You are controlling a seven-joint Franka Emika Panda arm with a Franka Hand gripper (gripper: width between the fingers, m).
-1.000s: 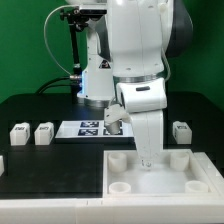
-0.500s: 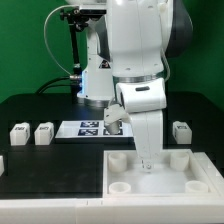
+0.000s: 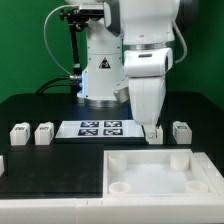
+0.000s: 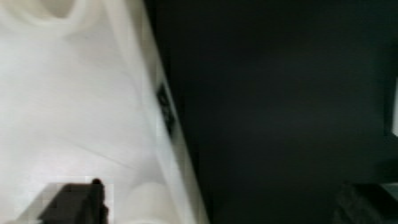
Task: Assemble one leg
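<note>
The gripper [image 3: 152,128] is spread wide, empty (no part between its fingers [image 4: 71,203]); if it descends off-centre, a finger could knock the leg [image 3: 181,131] just beside it out of reach.

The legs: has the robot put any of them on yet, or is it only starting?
Done: nothing visible; the corner sockets of the large white piece show empty. In hand: the tool hangs low beside the leg on the exterior view's right, open, holding nothing. Left: grasping a leg and fitting it; two other legs lie loose on the exterior view's left.
</note>
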